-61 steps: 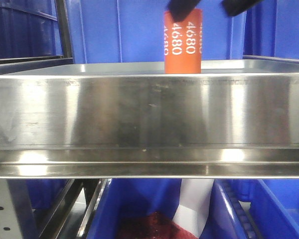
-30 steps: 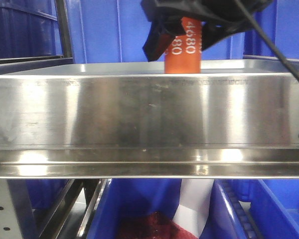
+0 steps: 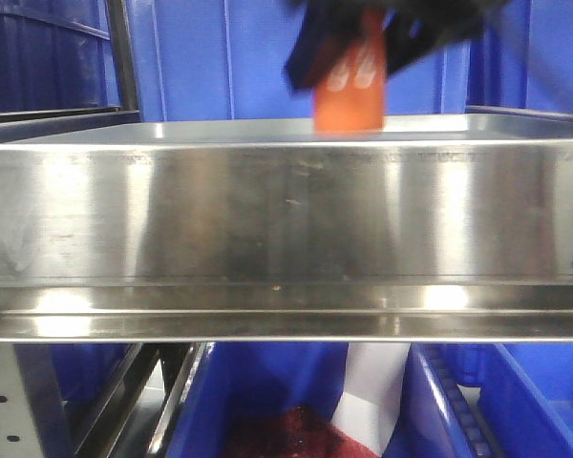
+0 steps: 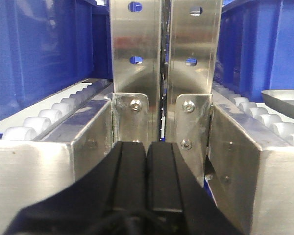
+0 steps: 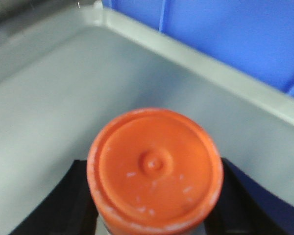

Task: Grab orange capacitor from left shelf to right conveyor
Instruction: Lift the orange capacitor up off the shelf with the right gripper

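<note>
- The orange capacitor [image 3: 349, 100], a small flat-topped cylinder, is held just above the floor of the left shelf [image 3: 286, 210], a wide tray of shiny stainless steel with a tall reflective front lip, toward its right half and near the back rim.
- The black right gripper [image 3: 358, 52] is closed on the cylinder and lifts it up. In the front view its dark body covers the upper part, and only the lower orange band shows above the steel lip.
- From the right wrist camera, the round orange top with its small centre dimple fills the middle, and one of the black fingers [image 5: 63, 205] emerges on each side of it.
- The front view is smeared, so contact is hard to read, but the fingers appear clamped against the cylinder's two sides.
- The left gripper [image 4: 147, 169] points at the bright steel rack uprights [image 4: 137, 54], its two black pads pressed flat together with nothing between them.
- White conveyor rollers [image 4: 44, 117] run along both sides of those uprights.
- Blue plastic bins [image 3: 258, 57] stand behind the shelf and under it.
</note>
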Robot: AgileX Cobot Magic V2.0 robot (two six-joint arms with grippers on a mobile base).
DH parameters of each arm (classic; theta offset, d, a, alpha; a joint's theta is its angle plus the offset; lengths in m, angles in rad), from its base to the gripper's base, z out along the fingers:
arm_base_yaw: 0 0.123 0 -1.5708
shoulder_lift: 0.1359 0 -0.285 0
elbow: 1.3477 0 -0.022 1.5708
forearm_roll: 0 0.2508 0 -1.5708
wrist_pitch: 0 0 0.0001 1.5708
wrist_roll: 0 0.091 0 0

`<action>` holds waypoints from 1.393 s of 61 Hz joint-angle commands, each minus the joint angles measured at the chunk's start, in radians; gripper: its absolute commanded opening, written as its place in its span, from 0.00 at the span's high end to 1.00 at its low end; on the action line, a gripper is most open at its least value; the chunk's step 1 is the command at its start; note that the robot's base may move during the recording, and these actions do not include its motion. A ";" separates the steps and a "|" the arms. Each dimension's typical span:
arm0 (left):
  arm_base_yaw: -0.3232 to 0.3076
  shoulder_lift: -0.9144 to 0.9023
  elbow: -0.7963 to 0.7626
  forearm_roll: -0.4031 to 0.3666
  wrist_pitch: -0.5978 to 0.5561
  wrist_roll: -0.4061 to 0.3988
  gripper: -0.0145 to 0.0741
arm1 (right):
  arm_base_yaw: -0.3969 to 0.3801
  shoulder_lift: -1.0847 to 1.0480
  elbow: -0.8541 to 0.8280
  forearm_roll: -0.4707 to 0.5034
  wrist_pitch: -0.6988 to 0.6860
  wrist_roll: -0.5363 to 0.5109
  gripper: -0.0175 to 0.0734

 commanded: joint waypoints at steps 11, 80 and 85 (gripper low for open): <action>-0.004 -0.010 -0.006 -0.006 -0.083 0.000 0.95 | 0.002 -0.342 0.037 -0.009 -0.013 0.006 0.75; -0.004 -0.010 -0.006 -0.006 -0.083 0.000 0.95 | 0.001 -1.328 0.426 -0.018 0.218 0.008 0.75; -0.004 -0.010 -0.006 -0.006 -0.083 0.000 0.95 | 0.001 -1.328 0.426 -0.018 0.218 0.008 0.75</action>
